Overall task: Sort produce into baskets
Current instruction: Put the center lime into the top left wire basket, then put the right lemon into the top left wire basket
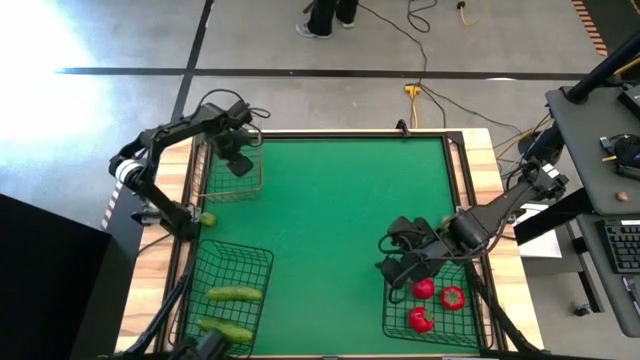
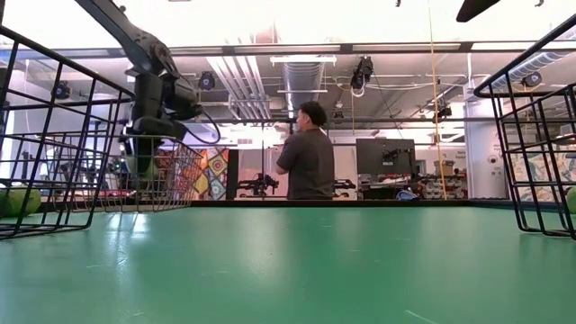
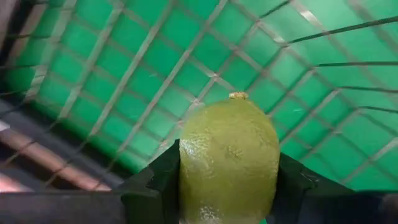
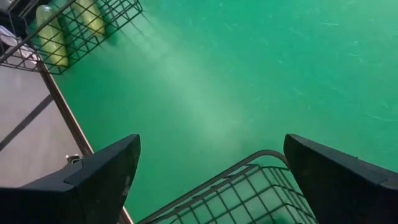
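Observation:
My left gripper (image 1: pixel 236 160) hangs at the table's far left, over a small wire basket (image 1: pixel 256 186), shut on a yellow-green lime (image 3: pixel 227 155). In the low view it shows above that basket (image 2: pixel 166 184). My right gripper (image 1: pixel 398 268) stands open and holds nothing, above the far left corner of the near right basket (image 1: pixel 470 330). That basket holds three red pieces (image 1: pixel 424 290). Two green cucumbers (image 1: pixel 233 294) lie in the near left basket (image 1: pixel 262 262). A second lime (image 1: pixel 208 218) rests on the table's left edge. My left gripper pinches the lime between its two fingers (image 3: pixel 155 186), one on each opposite side (image 3: pixel 188 168). The fingers point down from above. The lime is lifted clear above the basket's mesh floor, its stem nub (image 3: pixel 238 96) turned away from the gripper.
Wide green tabletop (image 1: pixel 340 210) lies between the baskets. A wooden rim (image 1: pixel 478 170) frames the table. In the low view a person (image 2: pixel 309 153) stands in the room beyond the far edge. A desk with equipment (image 1: pixel 600 140) stands off the right side.

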`<state>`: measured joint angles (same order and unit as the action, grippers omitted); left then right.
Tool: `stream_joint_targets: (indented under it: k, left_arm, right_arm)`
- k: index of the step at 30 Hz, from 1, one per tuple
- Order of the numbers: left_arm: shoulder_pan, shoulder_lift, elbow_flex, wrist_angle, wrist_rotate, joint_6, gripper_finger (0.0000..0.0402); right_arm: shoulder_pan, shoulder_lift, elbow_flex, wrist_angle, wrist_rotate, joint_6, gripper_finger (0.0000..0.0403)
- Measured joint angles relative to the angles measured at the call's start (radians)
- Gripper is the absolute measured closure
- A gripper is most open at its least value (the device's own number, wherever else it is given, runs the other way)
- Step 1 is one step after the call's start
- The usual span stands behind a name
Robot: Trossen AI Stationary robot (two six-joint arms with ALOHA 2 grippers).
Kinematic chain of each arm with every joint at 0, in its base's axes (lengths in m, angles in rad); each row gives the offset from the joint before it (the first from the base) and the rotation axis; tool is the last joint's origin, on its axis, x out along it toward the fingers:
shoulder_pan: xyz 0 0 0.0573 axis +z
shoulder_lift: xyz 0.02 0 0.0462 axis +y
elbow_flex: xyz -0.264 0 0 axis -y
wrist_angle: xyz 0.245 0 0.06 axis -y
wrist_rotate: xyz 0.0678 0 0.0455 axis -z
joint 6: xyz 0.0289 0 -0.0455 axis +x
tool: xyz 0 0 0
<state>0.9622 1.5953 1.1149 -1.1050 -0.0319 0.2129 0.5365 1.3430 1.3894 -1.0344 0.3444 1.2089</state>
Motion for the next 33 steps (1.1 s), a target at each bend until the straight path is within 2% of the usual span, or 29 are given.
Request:
stream_joint_targets:
  k: [4, 9, 12, 21, 27, 30, 33]
  left_arm:
    - [-0.001, 0.036, 0.0, 0.009, 0.017, -0.003, 0.0259]
    - [-0.001, 0.052, 0.0, 0.032, -0.021, -0.016, 0.0205]
    - [-0.001, 0.051, -0.001, 0.032, -0.029, -0.014, 0.0186]
    - [0.0, -0.011, -0.004, 0.03, -0.003, -0.017, 0.0176]
    - [0.0, -0.194, -0.002, 0.026, 0.051, -0.048, 0.0147]
    - [-0.001, -0.311, -0.002, 0.033, 0.103, -0.098, 0.0118]
    - [-0.013, -0.424, -0.006, 0.042, 0.198, -0.158, 0.009]
  right_arm:
    - [0.0, 0.006, 0.0, 0.001, 0.006, 0.011, 0.0014]
    - [0.0, 0.027, -0.001, 0.0, 0.015, 0.005, 0.0014]
    - [0.0, 0.038, -0.001, 0.001, 0.016, 0.004, 0.0014]
    - [-0.043, 0.035, 0.035, -0.023, 0.023, -0.071, 0.0014]
    - [-0.193, 0.033, 0.106, -0.244, 0.024, -0.164, 0.0014]
    - [-0.314, 0.029, 0.1, -0.353, -0.009, -0.258, 0.0014]
    - [-0.458, 0.027, 0.053, -0.44, -0.067, -0.374, 0.0014]
